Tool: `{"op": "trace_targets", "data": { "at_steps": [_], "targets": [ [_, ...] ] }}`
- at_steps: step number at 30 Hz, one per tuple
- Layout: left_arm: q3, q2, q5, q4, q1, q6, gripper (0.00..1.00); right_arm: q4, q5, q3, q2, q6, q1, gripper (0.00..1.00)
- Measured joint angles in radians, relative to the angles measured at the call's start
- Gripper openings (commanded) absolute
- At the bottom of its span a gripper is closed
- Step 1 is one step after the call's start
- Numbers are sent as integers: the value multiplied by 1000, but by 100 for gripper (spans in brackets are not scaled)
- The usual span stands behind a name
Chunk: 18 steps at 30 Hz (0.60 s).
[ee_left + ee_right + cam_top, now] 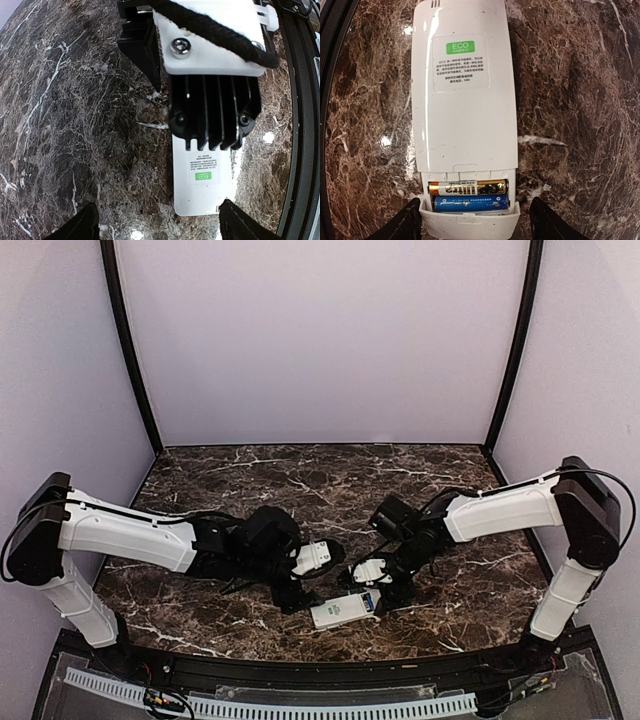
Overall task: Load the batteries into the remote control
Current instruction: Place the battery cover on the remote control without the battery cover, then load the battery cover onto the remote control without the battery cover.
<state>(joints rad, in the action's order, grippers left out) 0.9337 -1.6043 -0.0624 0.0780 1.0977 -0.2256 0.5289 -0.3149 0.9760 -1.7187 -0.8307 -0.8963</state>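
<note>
Finds the remote control lying back-up on the dark marble table, at about six o'clock of the tabletop, close to the near edge. Shows, in the right wrist view, its battery bay open at the six o'clock end, with a gold battery and a blue battery lying side by side inside, the gold at twelve o'clock of the blue. Carries a green ECO label toward the twelve o'clock end. Places the right gripper over the bay end, fingers spread to either side of the casing and pinching nothing. Places the left gripper at ten o'clock of the remote in the top view, fingers wide apart and gripping nothing, with the remote's label end between the tips, nearer the three o'clock finger.
</note>
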Motion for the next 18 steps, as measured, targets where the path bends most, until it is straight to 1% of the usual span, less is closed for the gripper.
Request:
{"op": "trace_targets", "data": {
  "at_steps": [4, 7, 10, 12, 13, 14, 15, 16, 17, 18],
  "targets": [
    [0, -1, 0, 0, 0, 0, 82, 0, -8, 9, 24, 9, 0, 73],
    [0, -1, 1, -1, 0, 0, 82, -2, -30, 11, 83, 35, 8, 73],
    [0, 2, 1, -32, -1, 2, 81, -1, -34, 12, 157, 101, 27, 68],
    [0, 8, 18, -61, -1, 12, 78, -20, -53, 12, 205, 188, 65, 58],
    [0, 6, 35, -63, -8, 13, 76, -31, -60, 12, 226, 237, 76, 50],
    [0, 2, 48, -53, -14, 11, 75, -62, -60, 12, 254, 329, 90, 42],
    [0, -6, 60, -40, -15, 10, 74, -94, -49, 12, 278, 416, 105, 35],
    [0, -13, 68, -29, -13, 10, 73, -119, -37, 12, 295, 482, 114, 30],
    [1, -24, 79, -11, -10, 9, 71, -144, 0, 11, 319, 608, 120, 26],
    [1, -34, 87, 7, -7, 9, 69, -158, 21, 7, 332, 679, 132, 23]
  ]
}}
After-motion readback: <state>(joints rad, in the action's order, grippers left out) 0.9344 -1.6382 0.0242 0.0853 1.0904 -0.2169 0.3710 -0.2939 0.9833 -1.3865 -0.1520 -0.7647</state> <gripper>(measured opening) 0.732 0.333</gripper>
